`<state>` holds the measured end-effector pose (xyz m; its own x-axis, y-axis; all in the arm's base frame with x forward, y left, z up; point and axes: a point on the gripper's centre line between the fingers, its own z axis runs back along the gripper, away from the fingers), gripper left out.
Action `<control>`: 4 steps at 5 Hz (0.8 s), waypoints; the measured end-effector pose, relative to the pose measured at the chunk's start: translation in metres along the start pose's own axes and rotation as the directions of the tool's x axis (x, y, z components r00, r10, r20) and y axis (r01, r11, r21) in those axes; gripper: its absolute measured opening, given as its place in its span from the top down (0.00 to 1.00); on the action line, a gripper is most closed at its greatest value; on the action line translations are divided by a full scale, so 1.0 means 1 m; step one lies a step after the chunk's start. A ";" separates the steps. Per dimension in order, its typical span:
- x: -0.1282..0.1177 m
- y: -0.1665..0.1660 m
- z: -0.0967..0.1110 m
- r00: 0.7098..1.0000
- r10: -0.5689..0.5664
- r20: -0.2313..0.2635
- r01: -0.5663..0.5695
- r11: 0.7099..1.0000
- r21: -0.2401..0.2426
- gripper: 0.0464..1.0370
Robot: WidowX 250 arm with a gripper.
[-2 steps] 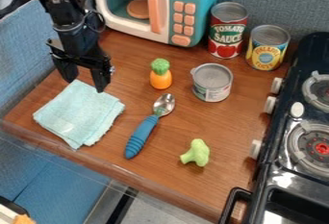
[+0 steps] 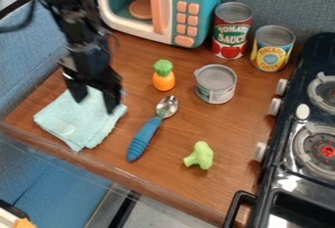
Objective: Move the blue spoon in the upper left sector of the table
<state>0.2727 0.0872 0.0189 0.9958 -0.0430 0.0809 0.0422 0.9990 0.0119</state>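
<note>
Camera view: the spoon [image 2: 152,123] lies flat on the wooden table [image 2: 167,180], aslant, its handle [image 2: 141,141] towards the near left and its metal bowl [image 2: 167,106] towards the far right.
Spoon: likely light and stiff, with little to break; it should lift in one piece without bending.
Handle: blue, thick and ribbed towards its near end, so probably the surest hold. Best taken across its width, a little towards the bowl from the middle, to keep the two ends in balance.
Bowl: smooth, shiny and curved, likely slippery; a pinch there could skid off or let the spoon swing round.
Gripper [image 2: 95,105]: released, its two fingers standing apart with nothing between them, above the far part of the folded cloth [image 2: 77,124].
Spoon from gripper: to the right, with the handle reaching nearer and the bowl about level with the fingertips; the two are apart. The fingers would need to come right and nearer, and turn to straddle the handle.
Neighbours: the carrot [image 2: 163,79] stands beyond the bowl, the broccoli [image 2: 200,155] lies right of the handle, and neither touches the spoon.
</note>
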 end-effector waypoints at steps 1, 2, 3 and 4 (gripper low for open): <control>-0.009 -0.038 -0.004 0.996 -0.092 -0.021 0.092 0.996 0.000 0.04; -0.017 -0.057 -0.009 0.992 -0.123 -0.037 0.123 0.992 -0.001 0.04; -0.018 -0.069 -0.021 0.990 -0.134 -0.052 0.135 0.991 0.015 0.04; -0.018 -0.067 -0.039 0.989 -0.110 -0.095 0.112 0.994 0.014 0.04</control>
<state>0.2556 0.0216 -0.0226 0.9883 -0.1514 -0.0159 0.1519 0.9878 0.0344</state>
